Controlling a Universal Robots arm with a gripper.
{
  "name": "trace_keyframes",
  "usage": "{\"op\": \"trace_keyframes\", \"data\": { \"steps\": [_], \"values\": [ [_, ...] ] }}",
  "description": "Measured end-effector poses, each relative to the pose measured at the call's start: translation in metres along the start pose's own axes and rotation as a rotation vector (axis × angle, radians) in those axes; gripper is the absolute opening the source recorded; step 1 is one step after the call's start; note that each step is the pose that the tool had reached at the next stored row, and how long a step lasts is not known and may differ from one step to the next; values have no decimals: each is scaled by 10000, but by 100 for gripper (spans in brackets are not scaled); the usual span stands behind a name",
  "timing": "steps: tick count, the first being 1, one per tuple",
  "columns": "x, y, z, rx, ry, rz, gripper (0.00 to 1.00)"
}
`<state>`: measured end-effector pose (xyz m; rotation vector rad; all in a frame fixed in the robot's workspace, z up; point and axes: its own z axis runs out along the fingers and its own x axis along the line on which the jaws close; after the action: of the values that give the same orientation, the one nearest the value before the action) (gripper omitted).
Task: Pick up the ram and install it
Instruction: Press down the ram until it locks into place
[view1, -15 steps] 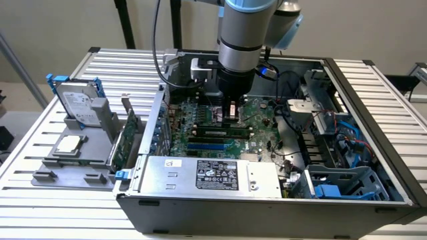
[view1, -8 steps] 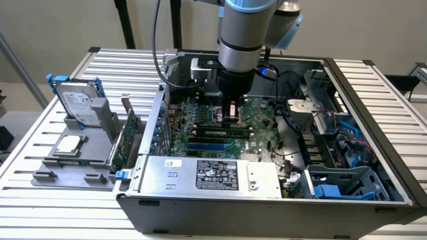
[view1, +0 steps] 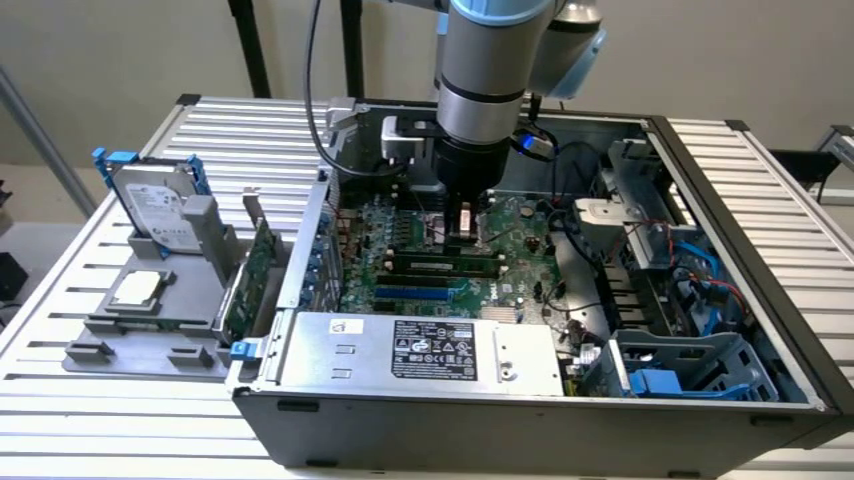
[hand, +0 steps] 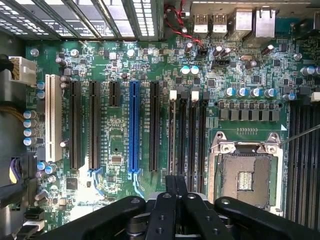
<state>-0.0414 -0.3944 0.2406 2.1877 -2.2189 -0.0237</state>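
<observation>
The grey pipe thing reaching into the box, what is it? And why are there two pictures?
That grey pipe is a robot arm. At its end is a claw for grabbing; it holds nothing. The box is an open computer, and the claw hangs over its green main board. One picture comes from a camera off the arm. The other comes from a camera on the wrist, looking down at the board, with its blue slot and a square metal chip socket. On the table beside the computer stand a hard drive and a green card.
</observation>
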Motion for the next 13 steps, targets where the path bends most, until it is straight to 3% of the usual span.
{"op": "trace_keyframes", "data": {
  "steps": [5,13],
  "values": [
    [0,0,11,1,-7,-1,11],
    [1,9,146,31,9,-1,11]
  ]
}}
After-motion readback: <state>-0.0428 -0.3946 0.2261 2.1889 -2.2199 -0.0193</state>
